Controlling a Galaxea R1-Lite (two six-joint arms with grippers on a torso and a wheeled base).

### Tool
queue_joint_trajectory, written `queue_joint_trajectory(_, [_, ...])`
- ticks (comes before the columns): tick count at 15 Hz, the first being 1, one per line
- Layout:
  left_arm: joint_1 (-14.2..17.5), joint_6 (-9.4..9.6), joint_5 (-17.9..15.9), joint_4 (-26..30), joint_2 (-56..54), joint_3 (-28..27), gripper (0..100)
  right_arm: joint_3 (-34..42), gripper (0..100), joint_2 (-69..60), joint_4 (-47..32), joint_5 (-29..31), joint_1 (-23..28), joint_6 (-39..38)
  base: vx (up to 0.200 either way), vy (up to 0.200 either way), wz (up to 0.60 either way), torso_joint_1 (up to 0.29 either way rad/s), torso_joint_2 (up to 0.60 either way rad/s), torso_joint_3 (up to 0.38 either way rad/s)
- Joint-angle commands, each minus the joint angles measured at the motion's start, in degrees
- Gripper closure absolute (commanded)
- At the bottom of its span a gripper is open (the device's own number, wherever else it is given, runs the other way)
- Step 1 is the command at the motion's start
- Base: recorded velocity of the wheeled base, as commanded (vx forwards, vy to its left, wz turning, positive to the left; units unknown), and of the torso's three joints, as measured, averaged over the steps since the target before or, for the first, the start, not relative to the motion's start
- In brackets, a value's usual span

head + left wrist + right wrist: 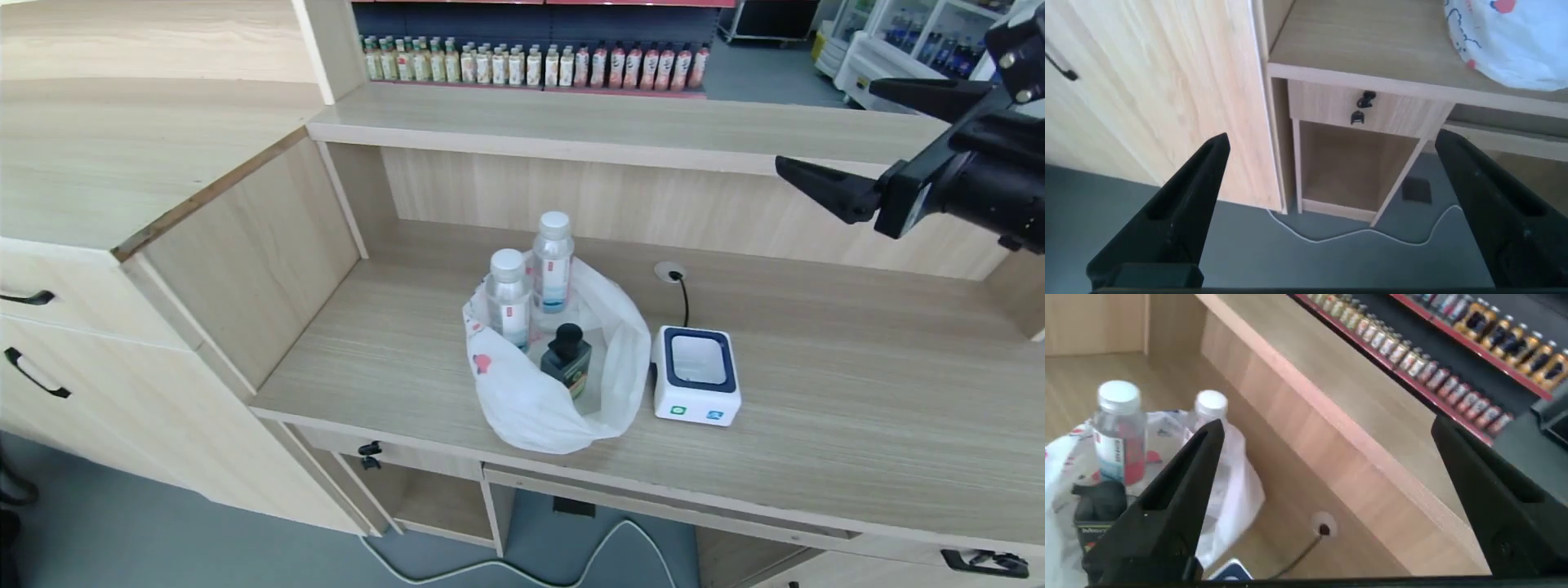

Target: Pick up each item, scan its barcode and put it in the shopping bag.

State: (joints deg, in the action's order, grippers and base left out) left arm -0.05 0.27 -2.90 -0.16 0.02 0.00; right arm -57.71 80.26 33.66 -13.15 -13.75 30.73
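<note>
Head view shows right fingers (824,189) wide apart, empty; left wrist view, left fingers (1176,216) likewise.

Bright, even indoor light; soft shadows, edges slightly warped

The table (816,392) is pale wood-grain board with a smooth matt finish. The shopping bag (522,408) is thin white plastic, crinkled and half see-through. The front clear bottle (509,298) and the rear clear bottle (553,261) look like smooth plastic with white caps. The scanner (695,408) has a smooth white plastic shell and a glossy window. The right tool (826,122) is matt black
</note>
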Motion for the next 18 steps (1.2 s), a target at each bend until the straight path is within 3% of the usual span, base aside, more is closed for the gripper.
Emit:
queue_joint_trajectory(1, [0.0,0.0,0.0,0.0,0.0,0.0,0,-11.9,0,-8.3,-16.5,11.7,-1.5,-5.3,0.0,0.0,-0.6,0.007,0.0,0.007])
queue_joint_trajectory(4, [0.0,0.0,0.0,0.0,0.0,0.0,0,-7.1,0,-13.2,-22.8,16.8,4.5,-10.6,0.0,0.0,-0.2,-0.042,0.13,0.095])
queue_joint_trajectory(5, [0.0,0.0,0.0,0.0,0.0,0.0,0,0.0,0,-16.5,-23.1,16.8,12.6,-13.9,0.0,0.0,0.0,-0.071,0.19,0.144])
queue_joint_trajectory(7, [0.0,0.0,0.0,0.0,0.0,0.0,0,11.8,0,-24.4,-23.1,16.6,20.1,-15.6,0.0,0.0,0.0,-0.024,0.1,0.058])
queue_joint_trajectory(11, [0.0,0.0,0.0,0.0,0.0,0.0,0,37.1,0,-46.6,-22.6,16.7,18.9,-19.2,0.0,0.0,0.0,0.0,0.0,0.0])
queue_joint_trajectory(13, [0.0,0.0,0.0,0.0,0.0,0.0,0,48.7,0,-52.8,-16.8,16.7,17.9,-20.8,0.0,0.0,0.0,0.0,0.0,0.0])
queue_joint_trajectory(14, [0.0,0.0,0.0,0.0,0.0,0.0,0,57.7,0,-59.3,-10.3,17.0,14.6,-21.6,0.0,0.0,0.0,0.0,0.0,0.0])
queue_joint_trajectory(16, [0.0,0.0,0.0,0.0,0.0,0.0,0,57.7,0,-70.3,-25.4,20.6,14.3,-22.6,0.0,0.0,0.0,0.0,0.0,0.0])
queue_joint_trajectory(18, [0.0,0.0,0.0,0.0,0.0,0.0,0,57.7,0,-75.6,-28.1,23.4,16.4,-22.8,0.0,0.0,0.0,0.0,0.0,0.0])
